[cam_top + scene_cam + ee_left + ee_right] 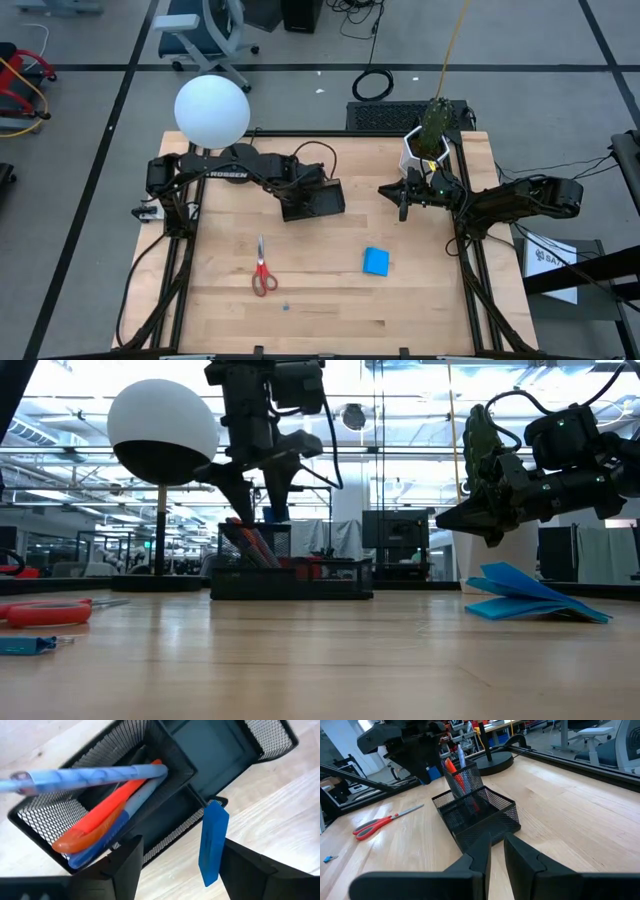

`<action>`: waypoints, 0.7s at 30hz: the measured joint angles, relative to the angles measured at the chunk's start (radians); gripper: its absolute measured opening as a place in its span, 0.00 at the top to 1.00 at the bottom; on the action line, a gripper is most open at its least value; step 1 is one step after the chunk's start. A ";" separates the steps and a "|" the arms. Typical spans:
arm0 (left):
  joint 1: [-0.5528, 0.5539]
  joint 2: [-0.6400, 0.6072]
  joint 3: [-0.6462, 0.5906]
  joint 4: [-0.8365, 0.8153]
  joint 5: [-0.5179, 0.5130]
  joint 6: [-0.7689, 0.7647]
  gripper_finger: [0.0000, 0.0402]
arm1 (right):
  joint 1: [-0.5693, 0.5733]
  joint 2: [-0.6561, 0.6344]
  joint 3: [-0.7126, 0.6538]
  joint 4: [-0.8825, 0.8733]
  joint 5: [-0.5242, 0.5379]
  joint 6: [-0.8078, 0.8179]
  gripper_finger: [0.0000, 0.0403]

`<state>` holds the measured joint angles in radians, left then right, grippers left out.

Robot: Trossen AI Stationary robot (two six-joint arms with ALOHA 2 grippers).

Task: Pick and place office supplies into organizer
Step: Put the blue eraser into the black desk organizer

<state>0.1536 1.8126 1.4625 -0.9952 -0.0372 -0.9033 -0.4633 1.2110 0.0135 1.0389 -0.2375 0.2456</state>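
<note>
Left gripper (pixel 318 197) hangs over the organizer (pixel 312 203), fingers spread wide and a blue piece clinging to one of them; in its wrist view a blue pen (pixel 90 776) stands leaning in the mesh pen cup, beside an orange marker (pixel 107 812), with one end past the rim. You risk it tipping out over the rim if the fingers brush it on the way up, so lift straight and clear. Right gripper (pixel 404 196) waits near the plant pot (pixel 425 150), fingers narrow, nothing between them. Scissors (pixel 263 272), notepad (pixel 376 261) and binder clip lie on the table (pixel 330 300), well apart from the organizer. The binder clip is tiny; a slightly off grasp could flick it away, and the notepad's loose sheets may fan or slip
</note>
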 joint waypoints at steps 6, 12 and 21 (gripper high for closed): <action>-0.018 0.000 0.000 -0.027 -0.041 -0.075 0.49 | 0.000 0.000 0.000 0.000 0.000 0.000 0.88; -0.025 -0.009 0.000 -0.083 -0.105 -0.099 0.59 | 0.000 0.000 0.000 0.000 0.000 0.000 0.88; -0.008 -0.009 0.000 -0.097 -0.120 -0.074 0.68 | 0.000 0.000 0.000 0.000 0.000 0.000 0.88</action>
<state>0.1459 1.8034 1.4624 -1.0924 -0.1570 -0.9771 -0.4629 1.2110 0.0132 1.0389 -0.2375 0.2459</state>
